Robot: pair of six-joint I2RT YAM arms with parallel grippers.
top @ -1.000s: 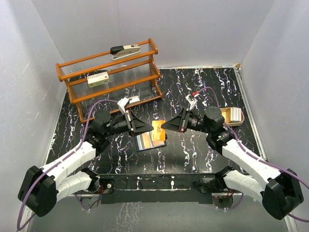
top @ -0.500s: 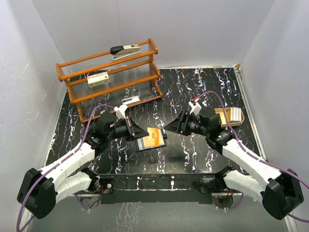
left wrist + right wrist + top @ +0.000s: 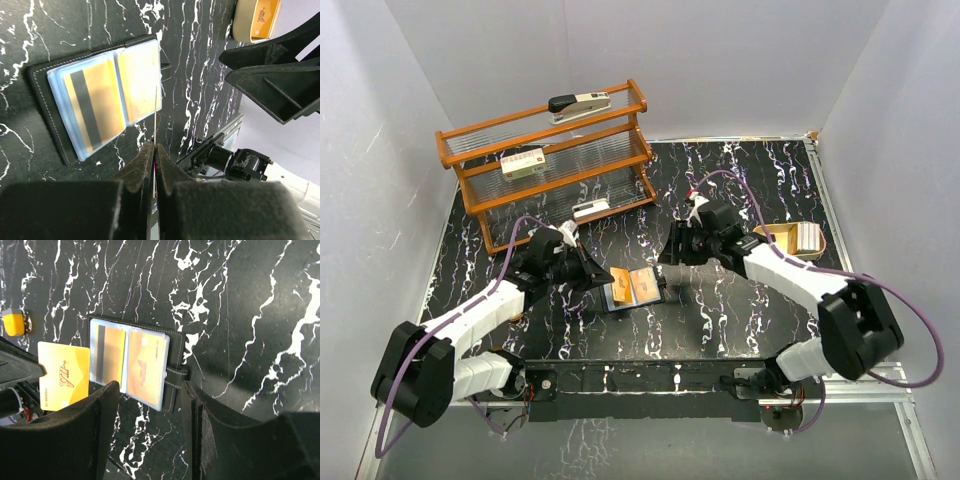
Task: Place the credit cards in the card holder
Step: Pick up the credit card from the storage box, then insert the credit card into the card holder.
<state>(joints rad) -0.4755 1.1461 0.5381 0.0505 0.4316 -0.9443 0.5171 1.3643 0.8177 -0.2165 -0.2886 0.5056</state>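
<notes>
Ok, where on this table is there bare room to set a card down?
Bare table lies behind the right hand, between the wooden rack and the tan tray; also the near strip in front of the card holder. Crowded at the holder, where the left hand holds an orange card.

White walls (image 3: 720,60), black marbled tabletop (image 3: 770,180) w/ wooden shelf rack (image 3: 580,160) at back-left.

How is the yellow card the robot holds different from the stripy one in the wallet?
The held card is pinched in the left gripper, outside the holder; the striped card lies flat in a pocket. The held card shows its lettered face, the striped card its dark stripe. The held card is bare; the striped card sits under clear plastic. Both are orange-yellow rectangles.
</notes>
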